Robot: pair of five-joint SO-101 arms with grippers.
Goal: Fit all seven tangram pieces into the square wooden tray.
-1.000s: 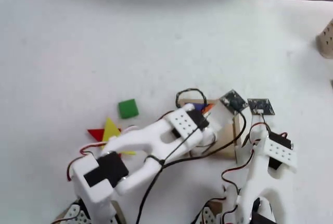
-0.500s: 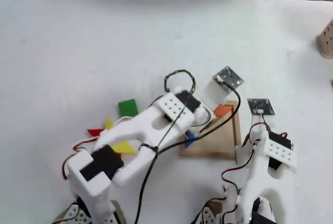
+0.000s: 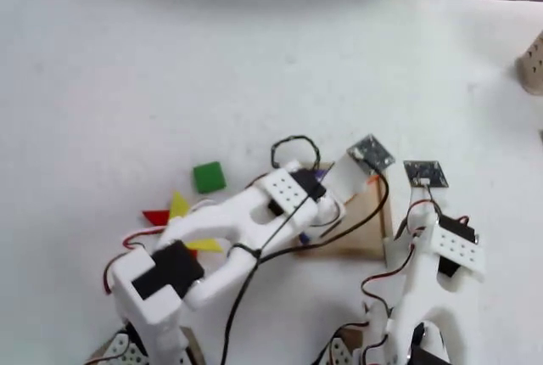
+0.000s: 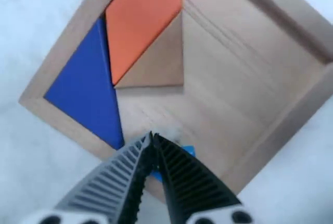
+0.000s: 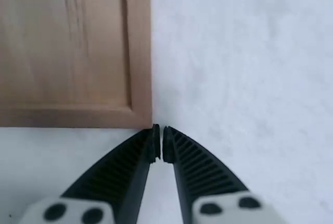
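Wooden square tray is set on the white counter. A large blue triangle and an orange flat piece are seated in one corner, touching along one edge. Left end effector is held at the tray's rim, just beside the blue triangle's tip. It is judged clenched on nothing, as a small blue piece is seen lying beneath its fingers. Right end effector is clamped on nothing, tips together just off a corner of the tray.

Risks, judged:
- Tray could be shoved across the counter if the rim is caught on descent, as nothing braces it.
- Large blue triangle could be levered up if the small blue piece is set on its edge.
- Small blue piece could twist in a narrow pinch, or be left propped on the rim.

Views:
- Loose green square, yellow triangle and red triangle, well apart from the tray, are given by the high view. There the tray floor is largely covered by the left arm.
- Seating of the pieces is read from the left wrist view.
- The gap at the tray corner is read from the right wrist view.
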